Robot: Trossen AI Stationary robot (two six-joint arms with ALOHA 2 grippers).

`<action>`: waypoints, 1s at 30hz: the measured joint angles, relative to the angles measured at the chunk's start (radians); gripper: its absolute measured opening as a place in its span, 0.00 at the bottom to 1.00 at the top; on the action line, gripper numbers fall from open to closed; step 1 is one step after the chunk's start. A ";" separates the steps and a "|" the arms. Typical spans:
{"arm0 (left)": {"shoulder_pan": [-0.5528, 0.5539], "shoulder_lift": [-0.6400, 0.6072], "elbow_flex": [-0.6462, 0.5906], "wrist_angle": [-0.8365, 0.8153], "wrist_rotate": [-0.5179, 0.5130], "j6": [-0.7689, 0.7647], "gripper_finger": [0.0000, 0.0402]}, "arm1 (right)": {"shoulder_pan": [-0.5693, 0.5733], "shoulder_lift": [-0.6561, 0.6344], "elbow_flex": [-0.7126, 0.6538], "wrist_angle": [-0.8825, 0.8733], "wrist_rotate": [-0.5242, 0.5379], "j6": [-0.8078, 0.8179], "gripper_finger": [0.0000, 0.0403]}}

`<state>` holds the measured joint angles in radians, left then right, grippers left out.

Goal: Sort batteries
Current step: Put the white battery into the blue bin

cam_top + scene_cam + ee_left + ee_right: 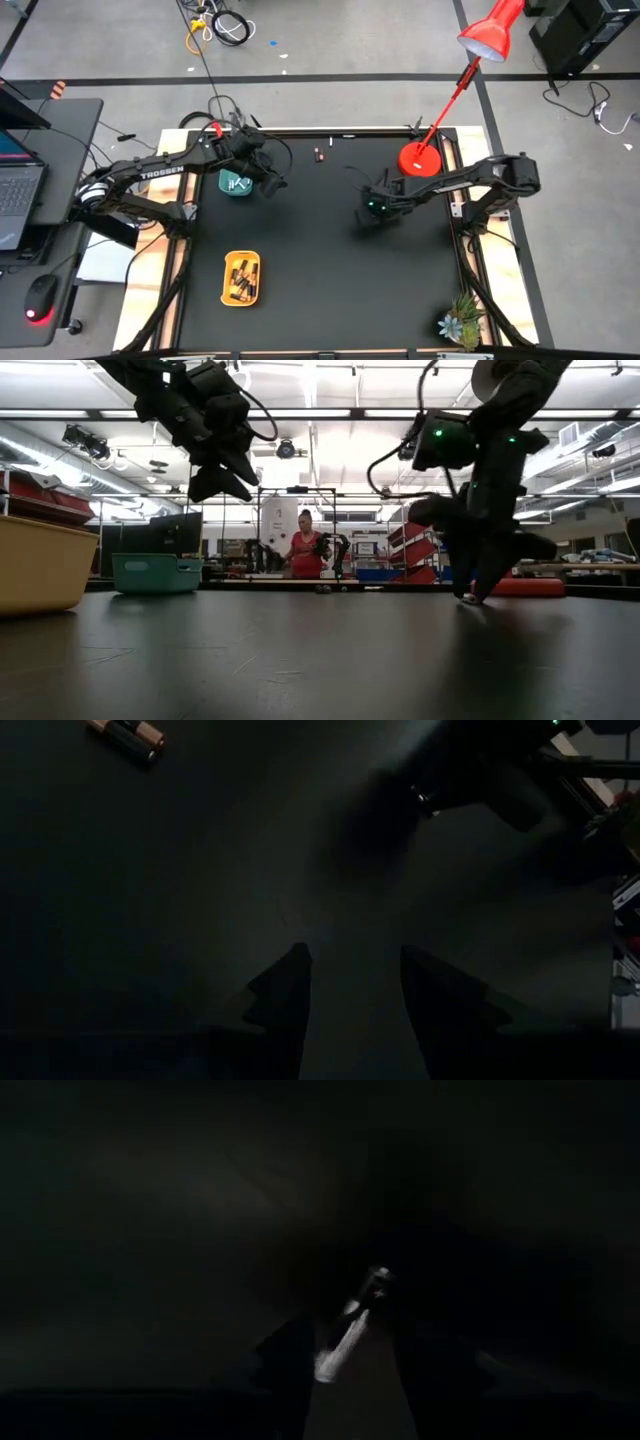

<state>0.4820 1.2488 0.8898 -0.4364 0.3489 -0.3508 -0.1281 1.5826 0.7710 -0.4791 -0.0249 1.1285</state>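
The black-topped counter point(320, 280) is carrying two small trays on its left side. The yellow rectangular tray point(241, 277) is lying near the front edge and is holding several thin cylindrical batteries point(240, 280), dark and orange-toned. The teal rectangular tray point(236, 184) is sitting farther back, with pale batteries inside it and the left arm partly covering it.

The left gripper point(272, 184) is hanging above the counter just beside the teal tray; in the low view it is hovering high over the surface point(222, 478). Its jaws are standing parted with nothing between them, as the left wrist view is showing, with bare counter visible in the gap point(352, 1005). Two loose batteries point(125, 734), copper and black, are lying side by side on the counter ahead of this gripper; the high view is showing them near the back edge point(319, 154).

The right gripper point(372, 213) is pointing down at the middle of the counter, its tips reaching the surface in the low view point(474, 596). In the right wrist view its jaws are parted around a whitish-silver battery point(345, 1342), which is lying lengthwise between the fingers.

A red desk lamp point(420, 158) is standing on the counter's back right corner. A small potted plant point(460, 322) is sitting at the front right corner.
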 joint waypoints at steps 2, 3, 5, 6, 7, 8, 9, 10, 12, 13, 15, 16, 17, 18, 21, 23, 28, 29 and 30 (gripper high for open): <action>0.000 0.000 0.000 -0.005 0.000 0.000 0.41 | -0.001 0.035 0.021 -0.009 -0.011 -0.018 0.37; 0.000 0.000 0.000 -0.006 0.000 -0.001 0.41 | 0.001 0.050 0.031 -0.015 -0.010 -0.028 0.37; 0.000 0.000 0.000 -0.008 0.000 -0.002 0.41 | 0.002 0.064 0.048 -0.022 -0.004 -0.042 0.37; 0.000 0.000 0.000 -0.008 0.000 -0.006 0.41 | 0.002 0.068 0.052 -0.025 0.002 -0.052 0.37; 0.000 0.000 0.000 -0.009 0.000 -0.006 0.41 | 0.003 0.070 0.056 -0.030 0.006 -0.062 0.37; 0.000 0.000 0.000 -0.009 0.000 -0.006 0.41 | 0.001 0.069 0.056 -0.032 0.007 -0.076 0.36; 0.000 0.000 0.000 -0.009 0.000 -0.006 0.41 | -0.001 0.070 0.057 -0.036 0.006 -0.093 0.35; 0.000 0.000 0.000 -0.008 0.000 -0.005 0.41 | -0.003 0.070 0.057 -0.042 0.005 -0.113 0.34; 0.000 0.000 0.000 -0.008 0.000 -0.005 0.41 | -0.004 0.076 0.058 -0.059 0.000 -0.162 0.28; 0.000 0.000 0.000 -0.007 0.000 -0.003 0.41 | -0.004 0.080 0.060 -0.069 -0.005 -0.189 0.24; 0.000 0.000 0.000 -0.003 0.000 0.001 0.41 | -0.006 0.080 0.059 -0.080 -0.021 -0.241 0.12; 0.000 0.000 0.000 -0.002 0.000 0.002 0.41 | -0.006 0.080 0.059 -0.082 -0.024 -0.263 0.07; 0.000 0.000 0.000 -0.002 0.000 0.003 0.41 | -0.005 0.080 0.059 -0.082 -0.024 -0.280 0.05; 0.000 0.000 0.000 -0.002 0.000 0.004 0.41 | -0.008 0.080 0.059 -0.083 -0.024 -0.285 0.05; 0.000 0.000 0.000 -0.002 0.000 0.002 0.41 | -0.019 0.079 0.060 -0.083 -0.050 -0.300 0.05; 0.000 0.000 0.000 -0.002 0.001 0.000 0.41 | -0.021 0.069 0.072 -0.085 -0.051 -0.320 0.05; 0.000 0.000 0.000 0.004 0.012 0.002 0.41 | -0.031 0.037 0.152 -0.062 -0.013 -0.372 0.05; 0.000 0.000 0.000 0.011 0.012 0.004 0.41 | -0.039 0.033 0.168 -0.059 -0.011 -0.383 0.05; 0.000 0.000 0.000 0.021 0.013 0.004 0.41 | -0.047 0.035 0.184 -0.058 -0.008 -0.396 0.05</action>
<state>0.4824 1.2488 0.8898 -0.4159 0.3614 -0.3471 -0.1752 1.6176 0.9552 -0.5373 -0.0327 0.7320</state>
